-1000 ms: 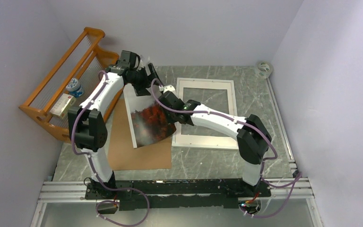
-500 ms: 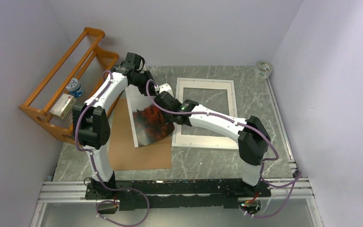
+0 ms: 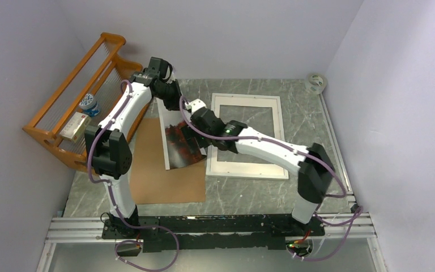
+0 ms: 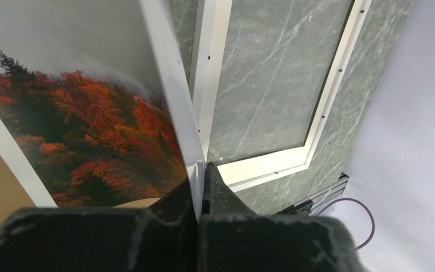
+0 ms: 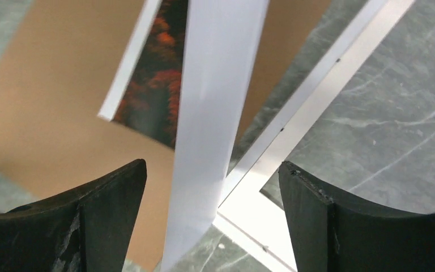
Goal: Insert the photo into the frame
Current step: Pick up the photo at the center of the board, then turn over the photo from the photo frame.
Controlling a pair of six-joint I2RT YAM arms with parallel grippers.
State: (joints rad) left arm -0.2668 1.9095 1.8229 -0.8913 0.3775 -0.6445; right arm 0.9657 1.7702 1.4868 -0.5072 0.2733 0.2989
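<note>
**While the photo hangs in one grip, the frame lies unfilled**

As the views show it, the step in hand is the carry of the photo point(image 3: 182, 144) to the frame point(image 3: 243, 165). The left end effector point(image 4: 199, 175) is pinched tight on the photo's white border, at the long edge facing the frame. The right end effector point(image 5: 212, 167) stands wide, one finger on either side of the sheet's free edge, touching neither face.

The photo is lifted and bowed, at the centre of the overhead view, between the brown backing board point(image 3: 164, 184) and the frame. Whether its lower edge rests on the board cannot be told. The frame lies flat on the table point(image 3: 317, 119), right of centre, with marble showing through its opening.

Judgement: the next move calls for travel rightward over the opening, with the sheet squared to the rails and lowered flat. The open right end effector should clear away or steady the free edge.
</note>
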